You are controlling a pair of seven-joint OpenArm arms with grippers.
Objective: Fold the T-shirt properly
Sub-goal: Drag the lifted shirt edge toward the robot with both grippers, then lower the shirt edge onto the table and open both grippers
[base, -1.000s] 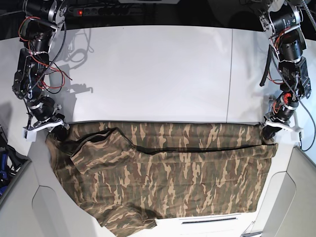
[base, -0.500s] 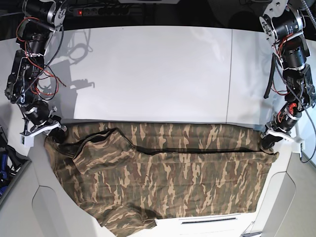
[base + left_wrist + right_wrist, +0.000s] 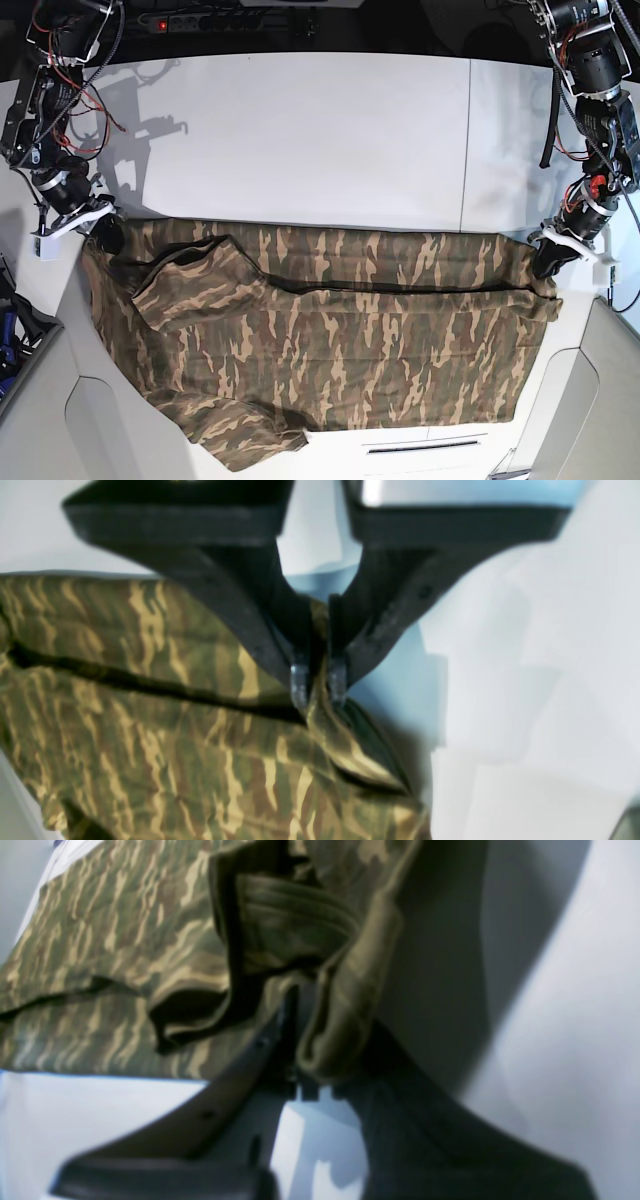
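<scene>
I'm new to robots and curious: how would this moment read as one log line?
left end effector: shut on camouflage T-shirt corner | right end effector: shut on opposite corner | shirt: spread across white table

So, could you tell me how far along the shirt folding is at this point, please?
Done: the T-shirt is spread across the table. In hand: the left gripper and right gripper are each shut on a far corner, with a cloth flap doubled along that edge. Left: the sleeve hanging over the near edge and the remaining folds.
</scene>
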